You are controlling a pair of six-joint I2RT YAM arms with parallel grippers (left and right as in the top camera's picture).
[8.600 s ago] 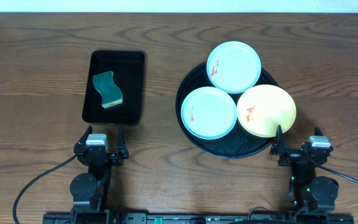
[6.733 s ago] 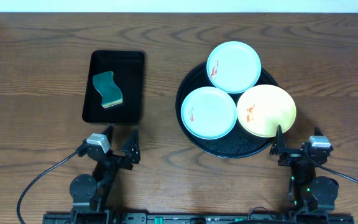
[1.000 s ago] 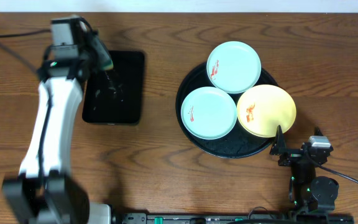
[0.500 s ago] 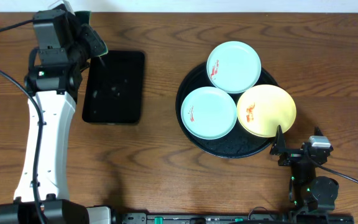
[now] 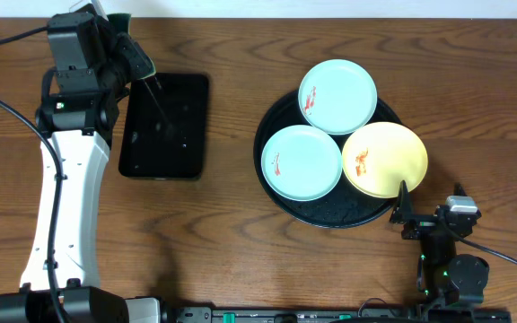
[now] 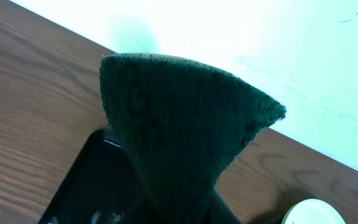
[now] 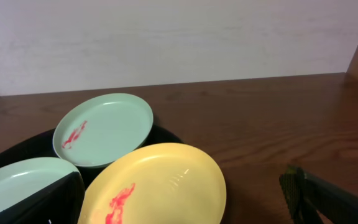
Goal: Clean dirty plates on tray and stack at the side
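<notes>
The left gripper (image 5: 135, 65) is clamped on the green sponge (image 6: 179, 118), well left of the round black tray (image 5: 330, 213); three red-smeared plates (image 5: 302, 162) sit on it; right gripper (image 5: 429, 211) gapes wide by its rim.

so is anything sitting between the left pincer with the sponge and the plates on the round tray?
Nothing visible. The left pincer holds the sponge by the far end of the rectangular tray; from there to the nearest mint plate on the round tray lies only bare tabletop.
</notes>
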